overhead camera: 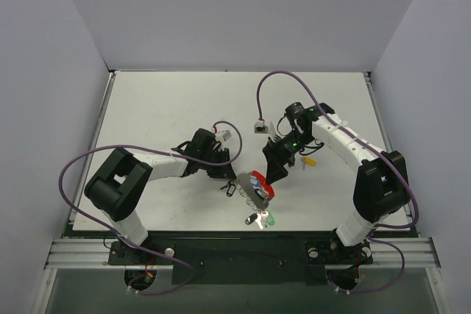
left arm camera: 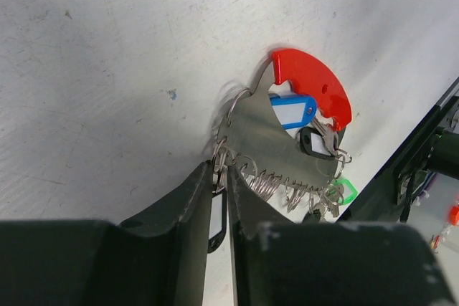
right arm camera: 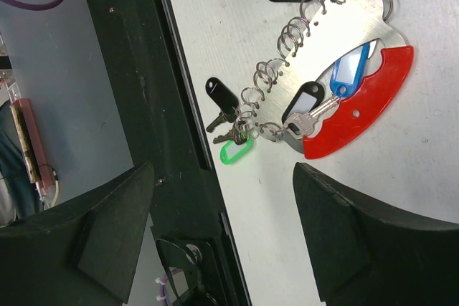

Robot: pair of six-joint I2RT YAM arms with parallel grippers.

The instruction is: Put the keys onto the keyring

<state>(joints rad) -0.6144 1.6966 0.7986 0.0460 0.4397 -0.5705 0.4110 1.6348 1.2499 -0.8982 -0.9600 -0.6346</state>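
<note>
Pinching a black key tag [left arm camera: 217, 220] in my left hand [left arm camera: 221, 170] right now, fingers [left arm camera: 186, 206] snug on both flat sides near its ring end, so I'd call that a grip. The tag sits at the corner of the keyring plate [left arm camera: 276, 145], a flat silvery sheet lying on the desk [overhead camera: 162, 108]. It has a row of split rings [left arm camera: 269, 185] along one edge and a red crescent grip [left arm camera: 319, 87] along the other.

A blue tag [left arm camera: 292, 112] and a second black tag [left arm camera: 314, 142] lie on the plate. More keys [right arm camera: 224, 130] with a green tag [right arm camera: 235, 150] lie just beside its far end; can't tell if they're hooked on. My right hand [right arm camera: 222, 177] hangs above all this, spread wide, holding nothing.

Handling-wise, the tags are light, slick plastic, so I'd grab them flat near the eyelet. The rings look stiff and springy, and the plate will probably skate unless it's pinned by the red grip.
</note>
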